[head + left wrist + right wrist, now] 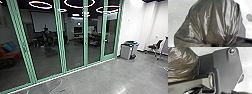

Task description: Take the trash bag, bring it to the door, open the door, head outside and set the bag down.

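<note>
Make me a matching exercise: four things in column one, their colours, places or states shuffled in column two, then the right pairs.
Column one
1. Trash bag
2. Glass-wall frame
3. Sofa
4. Trash bin

Column two
A. Orange-red, with a blue cushion on it
B. Gray, standing by the white wall
C. Dark, shiny and creased
D. Light green, upright between dark panes

Right pairs: 1-C, 2-D, 3-A, 4-B

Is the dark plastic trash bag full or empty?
Not empty: the bag bulges in both wrist views, its folds drawn together. How full, I cannot tell.
</note>
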